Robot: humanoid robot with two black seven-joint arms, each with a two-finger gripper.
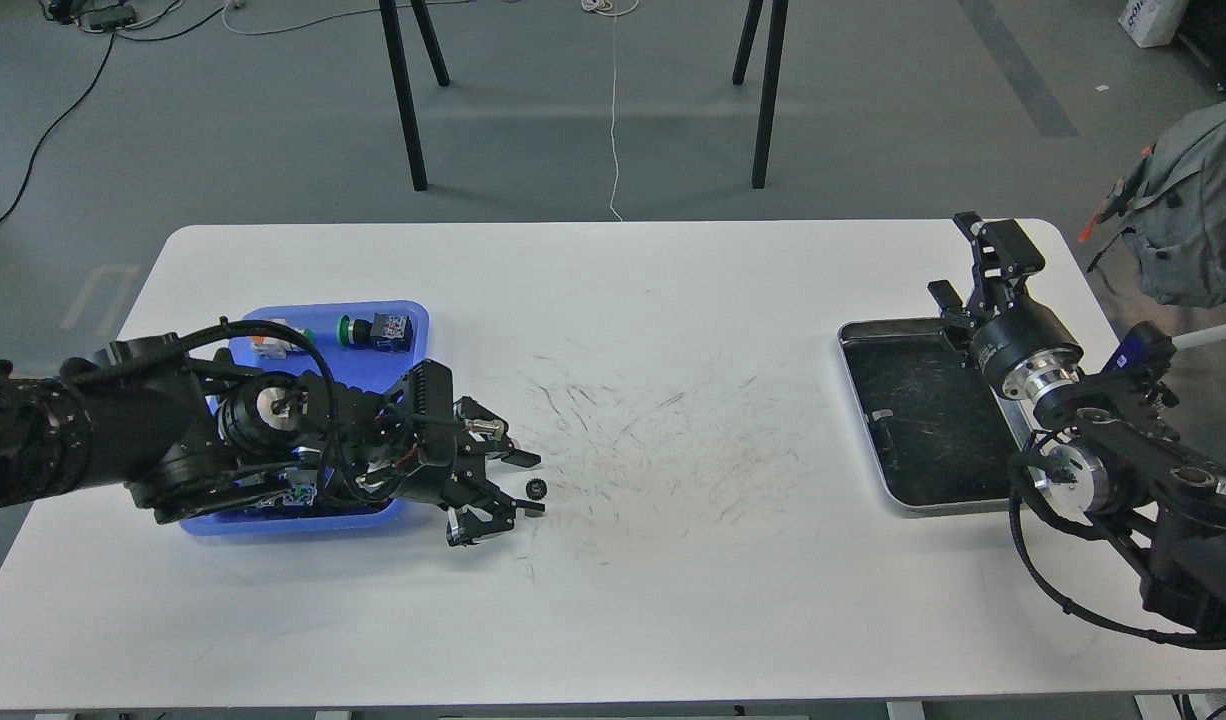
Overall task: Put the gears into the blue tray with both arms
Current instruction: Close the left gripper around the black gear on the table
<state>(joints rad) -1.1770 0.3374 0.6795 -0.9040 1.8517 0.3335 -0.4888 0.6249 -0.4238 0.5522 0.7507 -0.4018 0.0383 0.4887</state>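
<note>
The white table [613, 620] has a smooth top scuffed with fine dark scratches at its middle. The left gripper [529, 482] lies low over it, fingers half open, and a small black toothed gear [535, 487] sits on the table between the fingertips, nearer the lower one. Just behind, the shallow blue plastic tray [413, 318] with rounded corners holds coloured push-button switches [375, 330]. On the right, the silver metal tray [853, 390] has a dark, scratched inside. The right gripper [958, 258] hovers at its far corner, fingers parted.
</note>
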